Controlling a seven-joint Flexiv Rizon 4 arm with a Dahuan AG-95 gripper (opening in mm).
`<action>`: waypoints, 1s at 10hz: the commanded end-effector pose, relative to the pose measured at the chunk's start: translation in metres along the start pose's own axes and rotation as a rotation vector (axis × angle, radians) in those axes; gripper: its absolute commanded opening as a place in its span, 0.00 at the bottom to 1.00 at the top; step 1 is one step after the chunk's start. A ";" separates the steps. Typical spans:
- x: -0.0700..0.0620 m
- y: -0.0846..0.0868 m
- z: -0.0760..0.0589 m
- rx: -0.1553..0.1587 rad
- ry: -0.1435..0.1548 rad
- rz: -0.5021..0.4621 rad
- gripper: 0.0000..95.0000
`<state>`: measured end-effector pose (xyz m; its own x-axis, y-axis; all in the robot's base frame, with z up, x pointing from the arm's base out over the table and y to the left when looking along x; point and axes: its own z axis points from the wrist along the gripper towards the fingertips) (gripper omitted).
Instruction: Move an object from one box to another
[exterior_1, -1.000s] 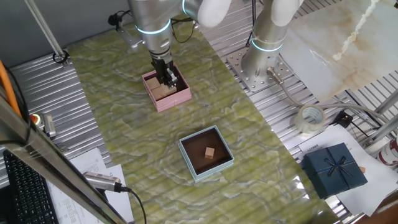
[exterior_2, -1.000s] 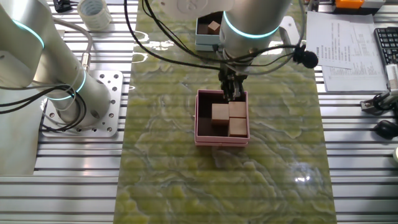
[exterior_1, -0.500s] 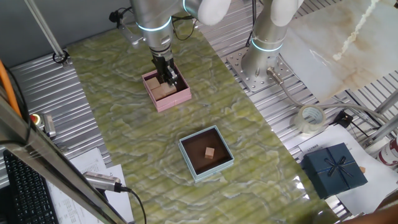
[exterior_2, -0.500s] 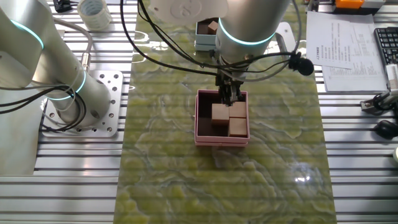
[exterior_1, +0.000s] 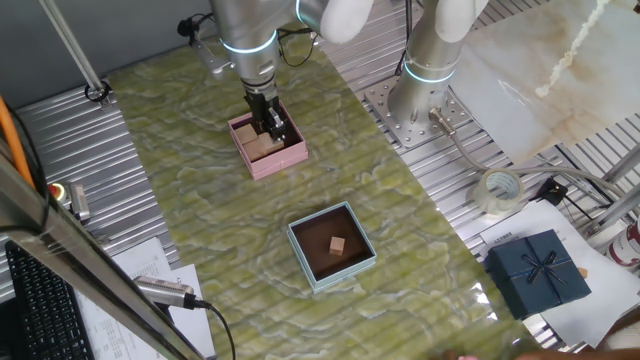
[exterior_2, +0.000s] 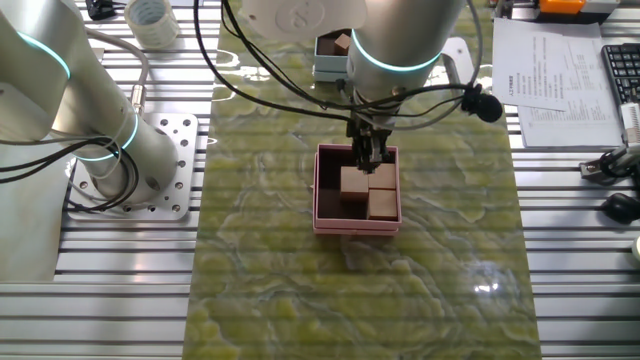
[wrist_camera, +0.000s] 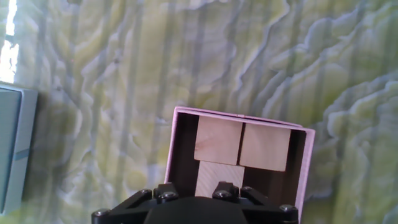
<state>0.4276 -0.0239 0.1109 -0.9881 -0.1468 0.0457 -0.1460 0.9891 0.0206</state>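
The pink box (exterior_1: 262, 164) (exterior_2: 357, 224) (wrist_camera: 306, 171) holds three tan wooden cubes; in the hand view two lie side by side (wrist_camera: 217, 140) (wrist_camera: 265, 147) and a third (wrist_camera: 219, 177) lies right under the hand. My gripper (exterior_1: 273, 126) (exterior_2: 370, 165) hovers above this box, its fingers over the cubes. The fingertips are above the cubes, with a gap between them. The light blue box (exterior_1: 308, 272) (exterior_2: 326, 68) (wrist_camera: 15, 149) stands apart and holds one small tan cube (exterior_1: 338, 245) (exterior_2: 344, 42).
A second arm's base (exterior_1: 425, 110) (exterior_2: 130, 150) stands beside the green mat. A tape roll (exterior_1: 500, 192) (exterior_2: 150, 15) and a dark navy ribbon box (exterior_1: 538, 270) lie off the mat. Papers and a keyboard (exterior_2: 622, 70) are at the side.
The arm shifted a little over the pink box between one second and half a second ago. Since then a person's hand has come in at the bottom edge of one view.
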 end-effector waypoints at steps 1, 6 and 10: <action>-0.003 -0.001 -0.003 -0.004 -0.007 0.010 0.40; -0.022 -0.006 -0.020 -0.009 -0.001 0.019 0.00; -0.023 -0.006 -0.021 -0.038 -0.067 0.068 0.00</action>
<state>0.4524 -0.0272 0.1308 -0.9951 -0.0986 -0.0066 -0.0988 0.9943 0.0406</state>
